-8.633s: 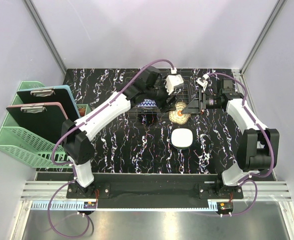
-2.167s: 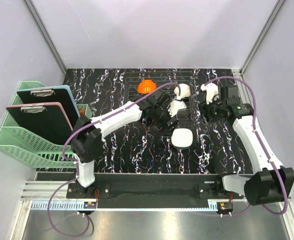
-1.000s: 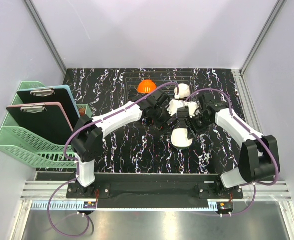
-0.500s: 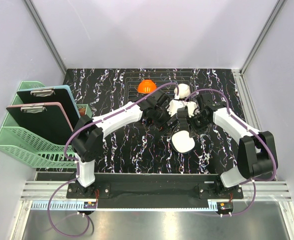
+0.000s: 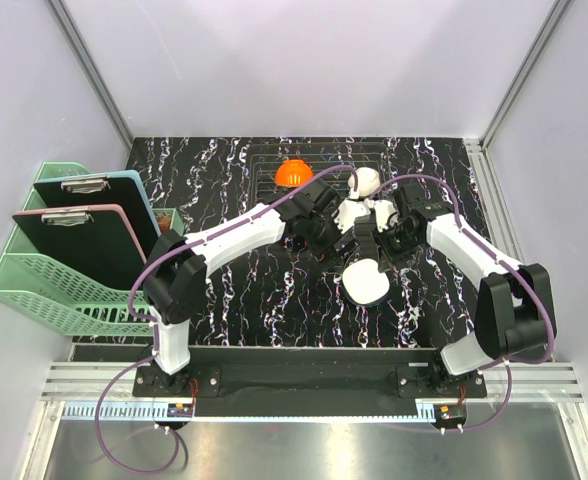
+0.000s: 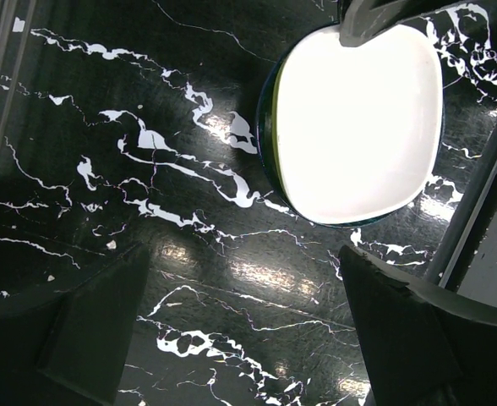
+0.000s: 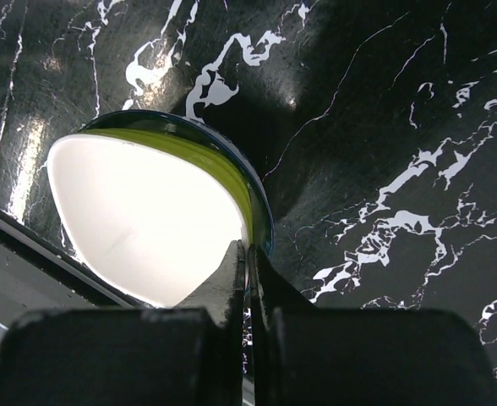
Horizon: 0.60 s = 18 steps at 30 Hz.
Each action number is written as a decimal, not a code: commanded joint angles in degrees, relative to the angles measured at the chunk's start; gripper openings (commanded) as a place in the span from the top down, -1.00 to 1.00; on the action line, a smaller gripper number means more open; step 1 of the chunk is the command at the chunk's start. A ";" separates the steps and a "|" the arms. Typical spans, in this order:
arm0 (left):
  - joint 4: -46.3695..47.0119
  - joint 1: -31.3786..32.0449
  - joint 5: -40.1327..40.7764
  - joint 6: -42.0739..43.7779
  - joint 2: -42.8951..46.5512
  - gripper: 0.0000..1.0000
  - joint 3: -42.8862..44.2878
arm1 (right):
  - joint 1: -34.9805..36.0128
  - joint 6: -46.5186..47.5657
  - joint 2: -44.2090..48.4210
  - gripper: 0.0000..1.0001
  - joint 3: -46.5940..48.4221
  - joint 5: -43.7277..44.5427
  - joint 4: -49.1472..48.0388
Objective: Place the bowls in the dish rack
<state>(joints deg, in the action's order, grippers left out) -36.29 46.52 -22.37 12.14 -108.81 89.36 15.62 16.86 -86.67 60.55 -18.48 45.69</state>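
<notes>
Pictured from above on the black marbled table (image 5: 224,290): at the far middle, the dark wire dish rack (image 5: 264,195), loaded with an orange bowl (image 5: 294,172) and a white bowl (image 5: 365,181). In front of the rack and apart from it, on the bare table, a dark blue bowl and, nested in it, a white-and-lime bowl (image 5: 366,283). Clamped fully closed on that bowl's far rim, one finger inside and one outside: the right gripper (image 7: 247,254). Spread wide and empty just beside the same bowl: the left gripper (image 6: 240,288). Judged as the pick-up step, grip made; lifted or not, cannot tell. Called for next: raise without tipping, carry to a free slot beside the white bowl, lower between the wires, release.
</notes>
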 commanded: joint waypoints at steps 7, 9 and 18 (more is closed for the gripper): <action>2.37 -0.12 -7.33 -0.28 -0.26 -0.98 1.87 | 0.47 -0.34 4.84 1.00 6.06 -0.33 1.50; 2.45 -0.03 -7.69 -0.28 -0.87 -0.98 2.48 | 0.47 -0.34 4.85 1.00 6.33 -0.24 1.59; 3.94 -0.03 -7.69 -0.80 -3.51 -0.92 4.41 | 0.47 -0.51 5.55 1.00 6.42 -0.94 2.03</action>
<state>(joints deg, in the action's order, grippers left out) -35.62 46.52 -28.58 12.10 -111.18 90.74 15.64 16.86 -83.64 64.60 -18.50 47.07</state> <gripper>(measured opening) 0.982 0.011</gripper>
